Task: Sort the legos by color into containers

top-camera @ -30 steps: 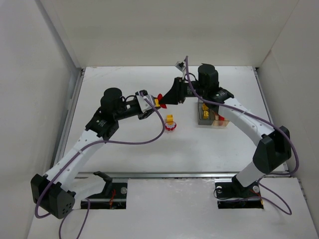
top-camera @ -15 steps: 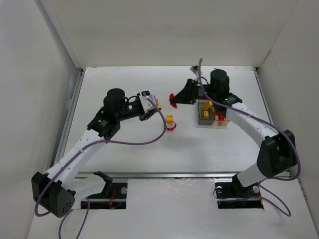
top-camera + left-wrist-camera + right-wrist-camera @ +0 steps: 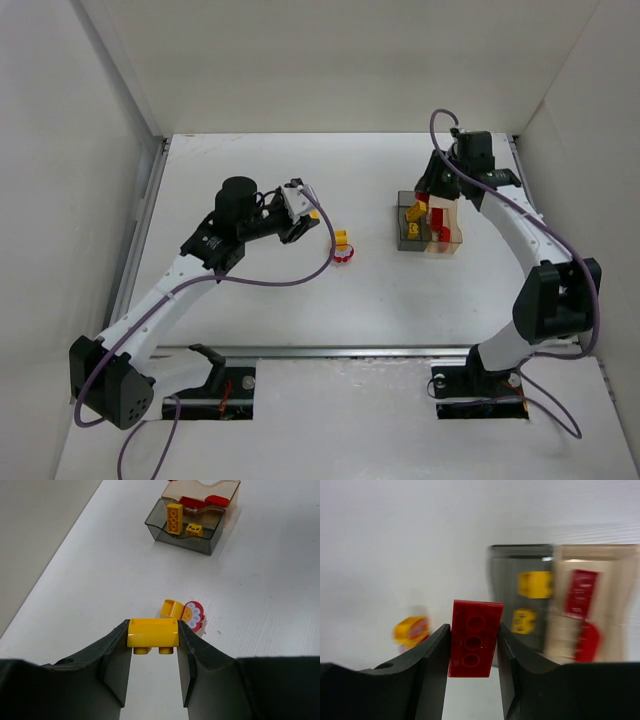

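- Left jaws are squeezing a yellow brick [image 3: 152, 632], closed down to its width, hovering over the counter [image 3: 250, 160] a bit left of its middle.
- Right jaws are pinching a red brick [image 3: 474, 639] the same way, hanging right by the boxes toward the far right corner.
- Sorting-wise, the dark grey box [image 3: 200, 542] is already holding two yellow bricks [image 3: 175, 517], and the clear tan box [image 3: 233, 500] joined to it is holding a couple of red ones [image 3: 197, 501].
- Two loose bits are sitting together near the middle of the counter: a yellow piece [image 3: 171, 608] and a round red piece [image 3: 194, 616].
- So I'm calling it roughly halfway: two held bricks are waiting to drop, then those two.
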### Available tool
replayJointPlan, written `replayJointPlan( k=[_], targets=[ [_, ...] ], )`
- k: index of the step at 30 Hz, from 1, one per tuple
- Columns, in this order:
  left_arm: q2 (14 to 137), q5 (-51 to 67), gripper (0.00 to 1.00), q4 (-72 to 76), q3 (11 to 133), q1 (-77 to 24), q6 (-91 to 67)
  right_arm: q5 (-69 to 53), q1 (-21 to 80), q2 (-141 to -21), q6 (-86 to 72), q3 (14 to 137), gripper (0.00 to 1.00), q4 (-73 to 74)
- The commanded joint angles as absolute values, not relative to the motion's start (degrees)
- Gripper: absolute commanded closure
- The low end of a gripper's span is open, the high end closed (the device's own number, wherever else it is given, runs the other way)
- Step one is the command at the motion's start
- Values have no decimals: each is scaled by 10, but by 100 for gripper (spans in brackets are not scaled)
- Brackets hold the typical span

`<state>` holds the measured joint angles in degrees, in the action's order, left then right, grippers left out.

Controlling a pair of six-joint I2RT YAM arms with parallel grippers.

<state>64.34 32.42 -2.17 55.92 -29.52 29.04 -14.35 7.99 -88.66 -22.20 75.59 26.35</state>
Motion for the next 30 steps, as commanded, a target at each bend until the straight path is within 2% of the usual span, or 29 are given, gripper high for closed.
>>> replayJointPlan(
  k=[1, 2, 11, 13, 15, 16, 19, 23, 26, 27, 28, 30],
  targets=[
    [635, 327, 100, 0, 572, -294, 273, 118, 80, -906, -127, 809, 99, 411],
    [635, 327, 100, 6, 567, -294, 273, 147, 80, -911, -119, 809, 95, 417],
    [635, 321, 100, 6, 567, -294, 263, 173, 80, -980, -83, 803, 75, 410],
    [635, 321, 100, 6, 567, -294, 263, 173, 80, -985, -77, 798, 57, 397],
    [635, 321, 100, 6, 567, -294, 263, 173, 80, -985, -77, 793, 45, 397],
    [635, 321, 100, 6, 567, -294, 263, 168, 80, -985, -77, 793, 36, 392],
    [635, 321, 100, 6, 572, -294, 258, 156, 80, -985, -72, 793, 22, 392],
    [640, 321, 100, 6, 572, -294, 258, 120, 80, -953, -65, 799, 19, 392],
    [640, 327, 100, 11, 572, -294, 258, 45, 80, -899, -65, 814, 19, 397],
    [640, 333, 100, 11, 572, -294, 263, 9, 86, -882, -70, 820, 19, 389],
    [640, 333, 100, 18, 572, -294, 263, -92, 86, -862, -70, 820, 19, 376],
    [640, 347, 100, 35, 572, -294, 263, -219, 86, -796, -106, 785, 12, 278]
  ],
)
